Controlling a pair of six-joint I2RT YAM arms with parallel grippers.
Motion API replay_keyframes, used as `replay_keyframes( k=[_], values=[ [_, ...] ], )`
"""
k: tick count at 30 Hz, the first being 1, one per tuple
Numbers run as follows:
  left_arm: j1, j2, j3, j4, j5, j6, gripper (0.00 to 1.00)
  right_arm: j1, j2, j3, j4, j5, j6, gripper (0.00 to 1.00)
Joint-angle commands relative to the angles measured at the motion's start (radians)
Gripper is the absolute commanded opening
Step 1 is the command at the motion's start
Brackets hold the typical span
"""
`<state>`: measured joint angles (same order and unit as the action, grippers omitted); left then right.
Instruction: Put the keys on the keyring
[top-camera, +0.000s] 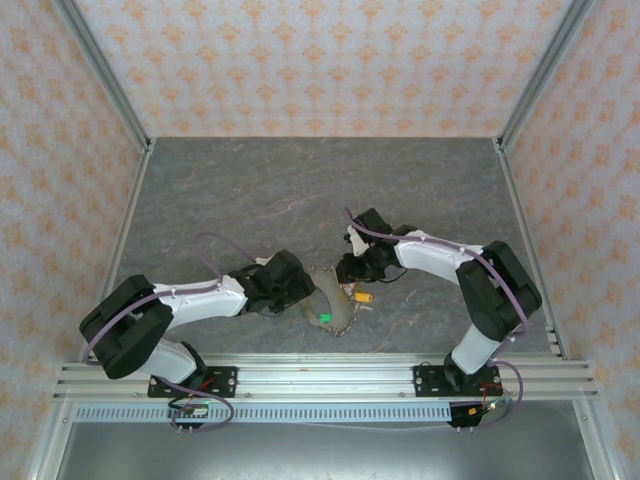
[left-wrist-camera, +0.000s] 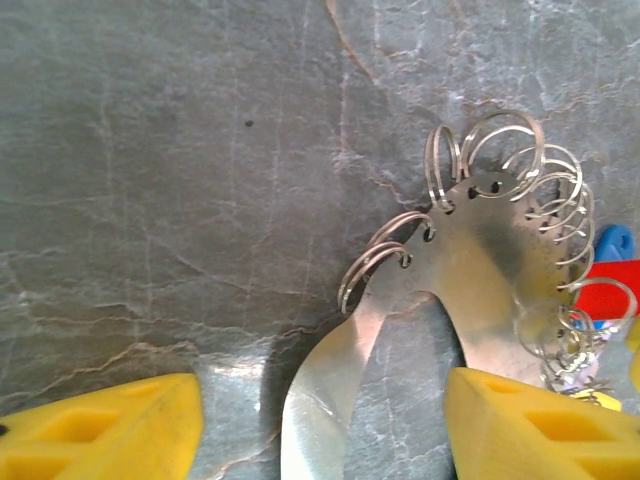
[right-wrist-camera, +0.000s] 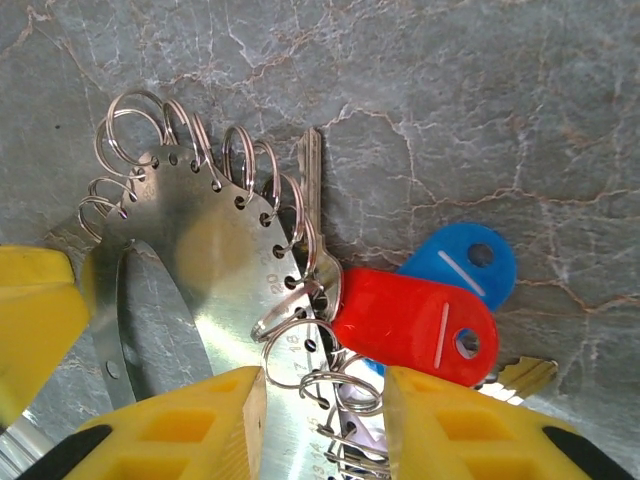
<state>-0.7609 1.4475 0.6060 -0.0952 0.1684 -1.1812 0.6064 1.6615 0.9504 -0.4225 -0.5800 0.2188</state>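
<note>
Yellow-fingered, the right gripper (right-wrist-camera: 325, 392) stands partly apart around small loops on the keyring (right-wrist-camera: 205, 250), left of centre; whether it pinches them I cannot tell. Red and blue keys (right-wrist-camera: 410, 322) lie centre right. At bottom centre the left gripper (left-wrist-camera: 322, 392), jaws wide, straddles the keyring's band.

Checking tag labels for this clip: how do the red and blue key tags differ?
The red tag lies on top; the blue tag sits beneath it, partly covered. The red tag's end reaches the keyring's rim; the blue tag lies farther out. Both have a white stripe and a hole.
</note>
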Motion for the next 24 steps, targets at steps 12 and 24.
replay_keyframes(
  k=[12, 24],
  values=[
    [-0.048, -0.044, 0.018, 0.057, -0.016, -0.068, 0.54, 0.006, -0.067, -0.109, -0.018, 0.036, -0.012, 0.35],
    [-0.055, -0.06, -0.011, 0.055, -0.046, -0.1, 0.58, 0.007, -0.047, -0.137, -0.001, 0.056, 0.007, 0.31]
  ],
)
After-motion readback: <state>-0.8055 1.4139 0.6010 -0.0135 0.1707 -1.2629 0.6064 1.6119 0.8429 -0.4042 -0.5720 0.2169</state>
